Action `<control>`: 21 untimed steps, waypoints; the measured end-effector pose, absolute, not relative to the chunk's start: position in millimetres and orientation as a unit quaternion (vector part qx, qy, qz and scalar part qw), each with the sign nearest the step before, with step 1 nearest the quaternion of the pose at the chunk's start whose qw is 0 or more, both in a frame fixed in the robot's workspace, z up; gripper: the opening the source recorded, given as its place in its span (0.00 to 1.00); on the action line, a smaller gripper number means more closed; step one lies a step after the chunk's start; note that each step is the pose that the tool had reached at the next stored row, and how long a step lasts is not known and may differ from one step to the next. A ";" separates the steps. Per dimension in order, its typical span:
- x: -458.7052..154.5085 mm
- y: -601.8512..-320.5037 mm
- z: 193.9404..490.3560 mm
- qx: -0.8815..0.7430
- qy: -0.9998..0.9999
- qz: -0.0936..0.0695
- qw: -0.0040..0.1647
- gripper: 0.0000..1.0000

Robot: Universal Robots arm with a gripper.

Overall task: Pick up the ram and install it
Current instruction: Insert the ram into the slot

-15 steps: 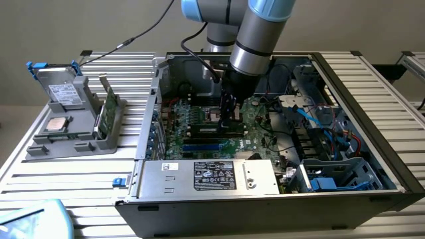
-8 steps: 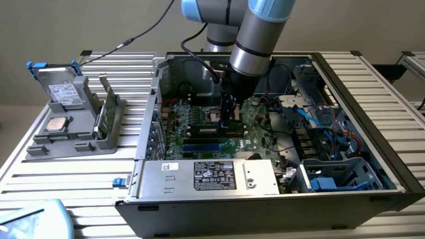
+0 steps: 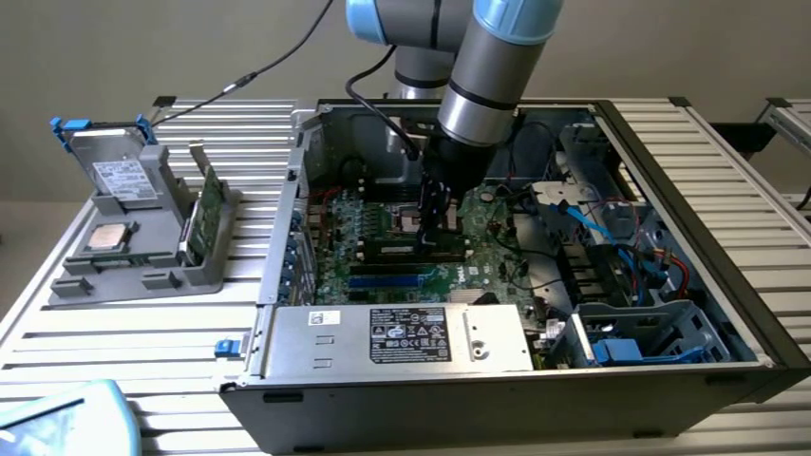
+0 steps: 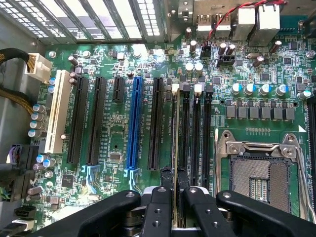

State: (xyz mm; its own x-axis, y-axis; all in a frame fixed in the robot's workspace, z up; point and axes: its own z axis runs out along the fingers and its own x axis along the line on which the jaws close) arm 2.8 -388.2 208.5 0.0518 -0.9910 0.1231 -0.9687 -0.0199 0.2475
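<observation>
A slatted metal table point(image 3: 76, 332) is carrying an open computer case point(image 3: 709, 237), and the arm is reaching down into it over the motherboard point(image 4: 113, 163).

Gripper point(image 4: 174, 174): the jaws are clenching on the ram point(image 4: 175, 128). It is showing edge-on in the wrist view as a thin pale strip running straight out from between the two fingers point(image 4: 159, 207).

Location: the ram is standing upright between the jaws. It is lying along the outermost of the black memory slots point(image 4: 197, 138), which are sitting just beside the jaws on the side of the empty processor socket point(image 4: 259, 177). The long expansion slots, the blue one point(image 4: 133, 123) among them, are lying on the jaws' other side.

Progress: the pick-up is reading as done, since the ram is off the table and in the grip. Installation is appearing to be under way. Whether the ram's lower edge is bottoming in the slot, or the end clips are closing on it, cannot be told. Release is not yet done.
</observation>
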 end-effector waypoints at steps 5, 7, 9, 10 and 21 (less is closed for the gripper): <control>2.8 -388.1 208.4 0.713 -0.687 -0.042 0.133 0.22; 2.8 -388.1 208.4 0.713 -0.687 -0.042 0.133 0.35; 2.6 -388.2 209.8 0.713 -0.687 -0.042 0.133 0.35; 2.1 -388.1 212.5 0.713 -0.687 -0.042 0.133 0.41; -2.1 -388.1 248.5 0.712 -0.690 -0.035 0.126 0.41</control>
